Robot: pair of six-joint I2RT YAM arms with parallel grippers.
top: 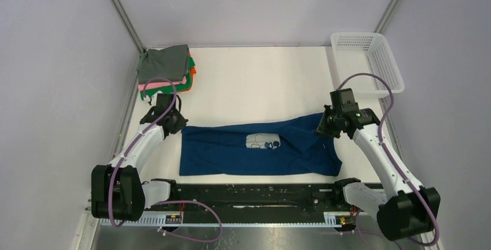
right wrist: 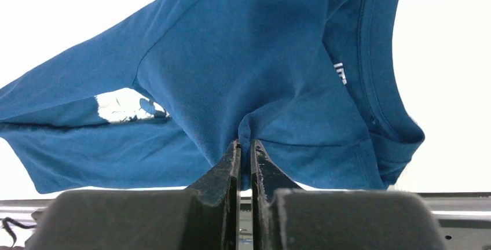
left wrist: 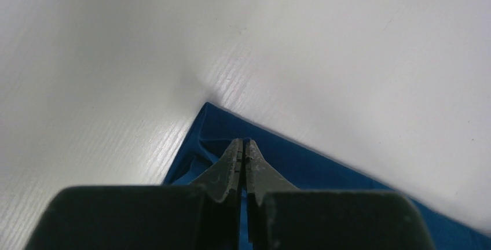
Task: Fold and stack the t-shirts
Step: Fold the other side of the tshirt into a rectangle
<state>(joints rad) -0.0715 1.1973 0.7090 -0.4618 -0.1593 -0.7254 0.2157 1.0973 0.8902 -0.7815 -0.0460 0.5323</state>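
Two hands are both clamped on the dark blue t-shirt (top: 260, 154), which lies spread across the near middle of the white surface (top: 260, 82), its long side running left to right.

The left hand (top: 178, 127) sits at the shirt's far left corner. Its wrist view shows the fingers (left wrist: 231, 163) pressed together with no gap at the tips, and blue cloth shows between them lower down, so it grips that corner.

The right hand (top: 322, 129) is at the shirt's far right edge, near the collar (right wrist: 376, 88). Its fingers (right wrist: 228, 166) are closed to a thin slit, and the fabric puckers and gathers right at the tips, pinched between them.

A small white cartoon print (top: 263, 142) sits on the chest, near the middle of the shirt. No words can be read in it. Inside the collar, a neck label (right wrist: 340, 73) bears white marks that are too small and too cut off to read.

A stack of folded t-shirts (top: 167, 67) lies at the far left corner of the surface, well apart from the blue one. The top one is grey, with green, pink and orange edges showing beneath. A white mesh basket (top: 367, 59) stands at the far right corner.
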